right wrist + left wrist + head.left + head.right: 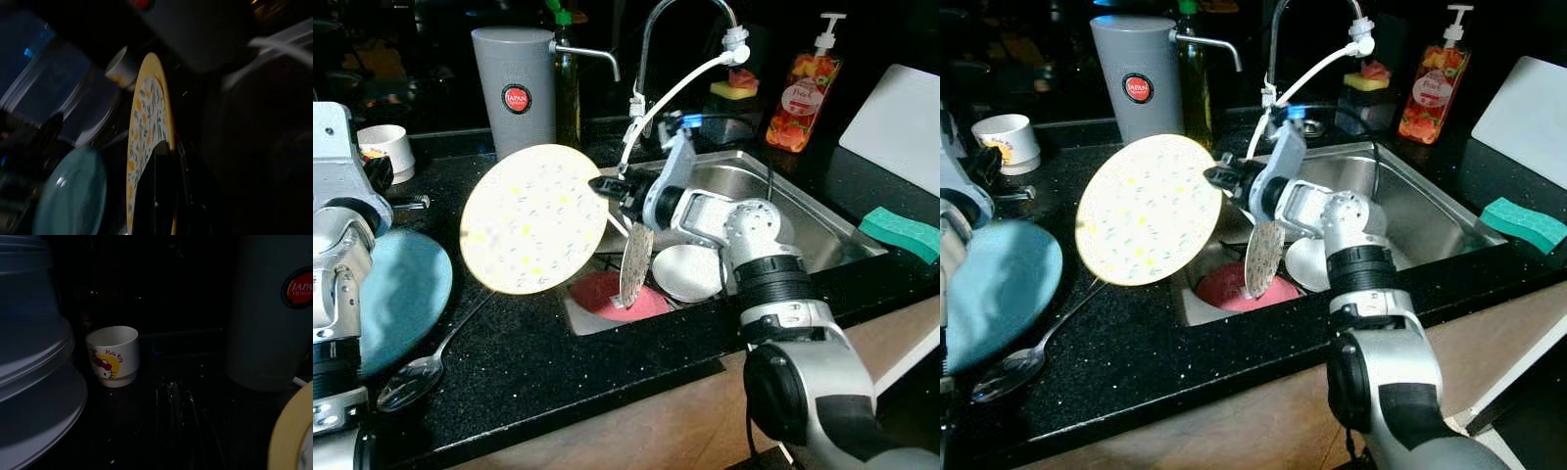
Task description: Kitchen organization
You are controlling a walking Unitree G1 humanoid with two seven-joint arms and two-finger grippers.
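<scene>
A round yellow-rimmed plate [534, 219] with a small floral print hangs tilted on edge in the air, above the black counter [607, 372] just left of the steel sink [822, 235]. The right gripper [607, 186] pinches the plate's right rim, its black fingers [161, 196] pressed onto either face. The plate looks rigid and breakable, probably light but awkward held at one edge, and likely slick if wet; a hold well in over the rim seems safest.

In the sink I count three more dishes: a patterned plate [635, 264] standing on edge, a red plate [607, 294] lying flat, and a white dish [690, 272] beside it. On the counter lie one teal plate [401, 294] and one spoon [416, 377]. Behind stand one grey thermos jug [517, 93], one white cartoon cup [113, 356], one soap bottle [803, 93] and one green sponge [901, 233]. The left arm [337, 274] rests at the left edge; I cannot tell how its gripper stands.
</scene>
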